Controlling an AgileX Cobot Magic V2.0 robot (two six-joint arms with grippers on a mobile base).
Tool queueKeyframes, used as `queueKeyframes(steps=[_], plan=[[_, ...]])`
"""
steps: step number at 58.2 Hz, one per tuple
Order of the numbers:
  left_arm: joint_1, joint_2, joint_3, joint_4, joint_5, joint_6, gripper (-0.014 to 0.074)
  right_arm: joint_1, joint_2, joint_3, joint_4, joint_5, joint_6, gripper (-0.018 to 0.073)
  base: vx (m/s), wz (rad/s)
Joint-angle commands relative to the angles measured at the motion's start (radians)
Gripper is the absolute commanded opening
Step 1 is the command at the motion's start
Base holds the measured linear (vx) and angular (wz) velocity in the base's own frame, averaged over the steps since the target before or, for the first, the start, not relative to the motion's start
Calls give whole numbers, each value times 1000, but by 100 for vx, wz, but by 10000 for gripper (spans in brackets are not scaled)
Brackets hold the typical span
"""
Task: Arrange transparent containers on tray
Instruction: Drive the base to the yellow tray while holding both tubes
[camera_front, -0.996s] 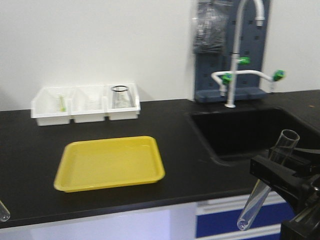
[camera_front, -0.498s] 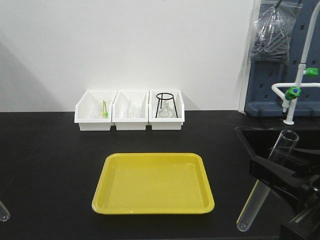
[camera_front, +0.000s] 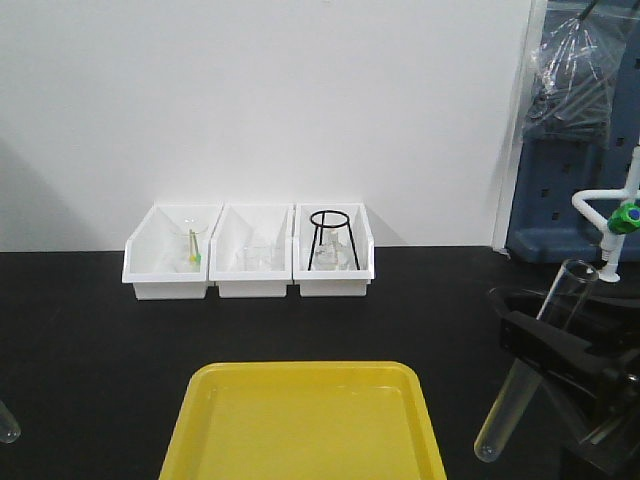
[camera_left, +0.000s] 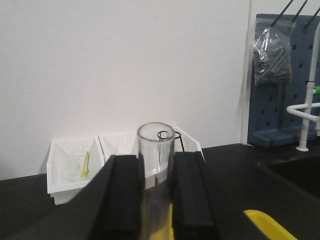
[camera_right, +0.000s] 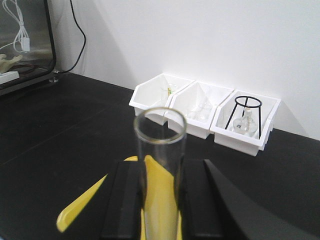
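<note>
The right test tube (camera_front: 503, 412) hangs tilted, flared rim up and round bottom down, beside the right edge of the yellow tray (camera_front: 310, 430) and clear of it. The right gripper (camera_front: 545, 345) pinches it near mid-length, fingers pressed flat against the glass. That grip likely keeps the slim tube balanced and leaves its low end free to go down first.

The left test tube (camera_left: 155, 150) is clamped the same way between the black fingers of the left gripper (camera_left: 156, 190). Only its tip shows at the front view's left edge, well apart from the tray.

No tube lies on the visible part of the tray. It sits centred on the black bench (camera_front: 80, 330), probably so both arms can reach it. Three white bins (camera_front: 250, 265) with other glassware stand against the wall behind.
</note>
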Motion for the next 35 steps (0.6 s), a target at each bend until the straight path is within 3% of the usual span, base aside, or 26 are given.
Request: queueKeyframes(steps=[1, 35], plan=[[-5, 1, -36, -3, -81, -5, 150, -7, -6, -28, 6, -77, -3, 127, 28, 1], [-5, 1, -36, -3, -81, -5, 150, -7, -6, -28, 6, -77, -3, 127, 22, 1]])
